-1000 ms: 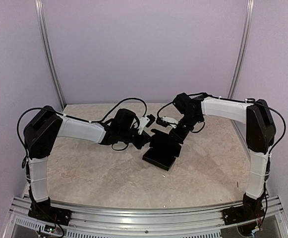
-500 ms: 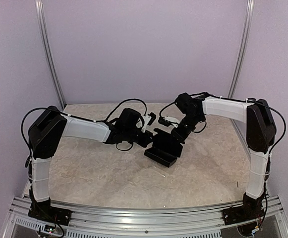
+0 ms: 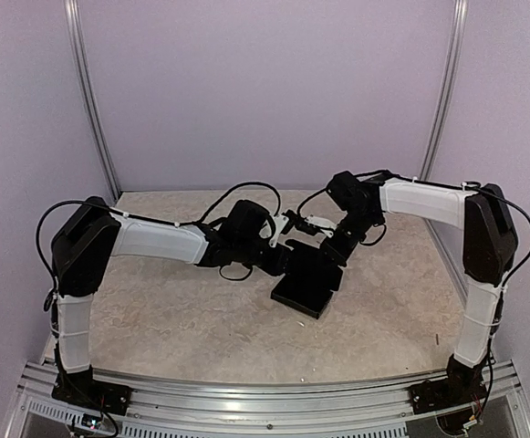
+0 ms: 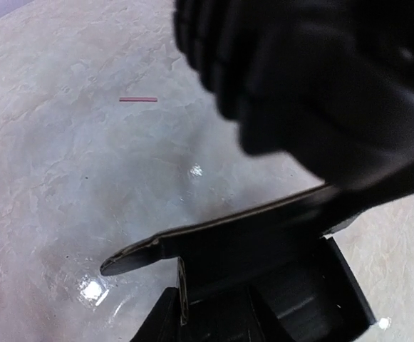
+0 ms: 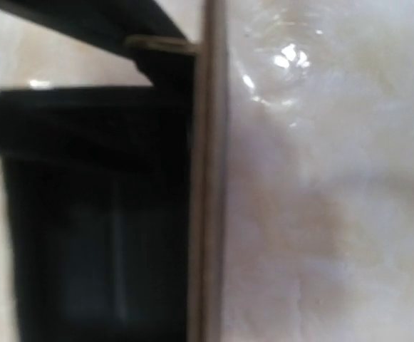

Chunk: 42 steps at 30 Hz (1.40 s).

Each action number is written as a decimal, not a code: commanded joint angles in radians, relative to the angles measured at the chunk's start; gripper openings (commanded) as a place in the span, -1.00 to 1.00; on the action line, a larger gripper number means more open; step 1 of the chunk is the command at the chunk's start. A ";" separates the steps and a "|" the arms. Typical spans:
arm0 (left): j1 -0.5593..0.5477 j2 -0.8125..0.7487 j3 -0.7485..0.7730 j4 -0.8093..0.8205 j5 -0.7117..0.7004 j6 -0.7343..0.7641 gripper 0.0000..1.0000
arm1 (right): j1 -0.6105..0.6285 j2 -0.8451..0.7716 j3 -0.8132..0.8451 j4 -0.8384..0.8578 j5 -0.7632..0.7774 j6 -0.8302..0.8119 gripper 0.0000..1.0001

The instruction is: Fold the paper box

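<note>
top view: both arms are reaching inward, low over the table [image 3: 173, 310]. the left gripper [image 3: 281, 252] and right gripper [image 3: 325, 240] are meeting at the far edge of the paper box [image 3: 308, 281], which is lying mid-table.
left wrist: a box flap is angling upward (this claw is partly open).
right wrist: the box is filling the left side, and the right claw is sitting closed.

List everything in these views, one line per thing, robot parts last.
paper box: one, matte black, mid-table, between the grippers
thin stick: one, pink, lying on the table in the left wrist view
table: one, beige marbled, under everything
backdrop: one, lilac, behind and beside the table
upright rails: two, grey, at the back corners
base frame: one, silver, near edge
left gripper: one, black, at the box's left side, partly open
right gripper: one, black, at the box's far edge, shut
</note>
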<state>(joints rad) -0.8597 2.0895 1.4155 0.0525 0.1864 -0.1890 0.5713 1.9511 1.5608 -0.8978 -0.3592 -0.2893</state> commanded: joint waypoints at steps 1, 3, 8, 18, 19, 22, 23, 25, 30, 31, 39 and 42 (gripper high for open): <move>-0.065 -0.184 -0.070 -0.039 0.109 0.150 -0.33 | 0.024 -0.116 -0.044 0.102 -0.072 -0.097 -1.00; -0.067 -0.308 -0.155 -0.049 0.094 0.207 -0.22 | 0.024 -0.166 -0.068 0.101 -0.079 -0.143 -1.00; -0.064 -0.572 -0.259 -0.175 0.100 0.298 0.00 | 0.025 -0.267 -0.084 0.008 -0.211 -0.303 -0.96; -0.014 -0.715 -0.219 -0.418 0.238 0.409 -0.03 | 0.062 -0.330 -0.059 -0.096 -0.383 -0.467 -1.00; -0.004 -0.727 -0.220 -0.428 0.254 0.408 -0.04 | 0.066 -0.325 -0.058 -0.106 -0.387 -0.480 -1.00; 0.061 -0.776 -0.238 -0.432 0.262 0.408 -0.06 | 0.084 -0.315 -0.046 -0.142 -0.380 -0.530 -1.00; 0.091 -0.784 -0.246 -0.430 0.276 0.412 -0.06 | 0.088 -0.312 -0.039 -0.144 -0.377 -0.537 -1.00; 0.147 -0.783 -0.249 -0.428 0.313 0.428 -0.06 | 0.096 -0.296 -0.021 -0.147 -0.372 -0.545 -1.00; 0.171 -0.654 -0.188 -0.439 0.416 0.488 -0.06 | 0.111 -0.218 0.065 -0.174 -0.358 -0.552 -1.00; 0.171 -0.632 -0.175 -0.442 0.444 0.495 -0.06 | 0.111 -0.204 0.080 -0.174 -0.356 -0.547 -1.00; 0.163 -0.543 -0.156 -0.424 0.594 0.492 -0.04 | 0.106 -0.110 0.133 -0.152 -0.345 -0.544 -1.00; 0.160 -0.511 -0.146 -0.415 0.626 0.490 -0.06 | 0.097 -0.077 0.165 -0.166 -0.366 -0.553 -1.00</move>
<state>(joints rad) -0.6910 1.5494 1.2366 -0.3672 0.7227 0.2874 0.6735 1.8320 1.6737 -1.0435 -0.7002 -0.8242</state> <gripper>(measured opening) 0.476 0.018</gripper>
